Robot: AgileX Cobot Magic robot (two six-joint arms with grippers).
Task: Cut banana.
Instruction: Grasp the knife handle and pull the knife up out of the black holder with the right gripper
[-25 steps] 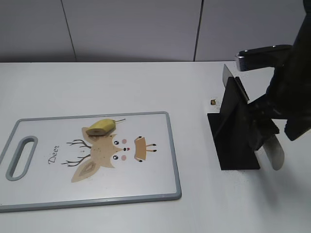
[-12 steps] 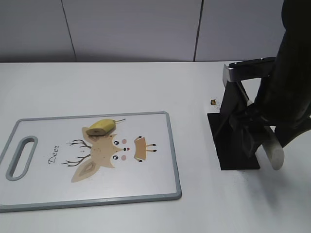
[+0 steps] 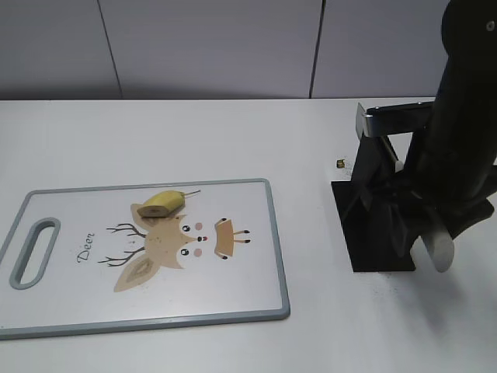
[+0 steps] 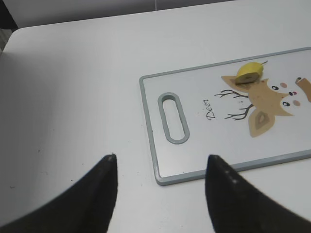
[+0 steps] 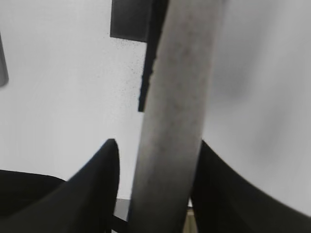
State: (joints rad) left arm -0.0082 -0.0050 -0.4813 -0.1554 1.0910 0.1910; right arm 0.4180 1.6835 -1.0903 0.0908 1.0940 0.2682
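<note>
A short yellow banana piece (image 3: 161, 204) lies on the white deer-print cutting board (image 3: 248, 299); both also show in the left wrist view, banana (image 4: 249, 73) and board (image 4: 194, 155). A knife leans on a black stand (image 3: 373, 233), its pale grey handle (image 3: 441, 252) pointing down to the right. My right gripper (image 3: 423, 225) is down over the stand. In the right wrist view the handle (image 5: 180, 97) runs between the fingers of my right gripper (image 5: 156, 141), with a gap at the left finger. My left gripper (image 4: 160, 165) is open and empty, above the table by the board's handle end.
A small brown crumb (image 3: 340, 163) lies on the white table left of the stand. The stand's base (image 5: 129, 19) shows at the top of the right wrist view. A grey wall runs behind the table.
My right arm has moved left and down over the stand, bringing its fingers round the knife handle. The banana, board and stand have not moved.
</note>
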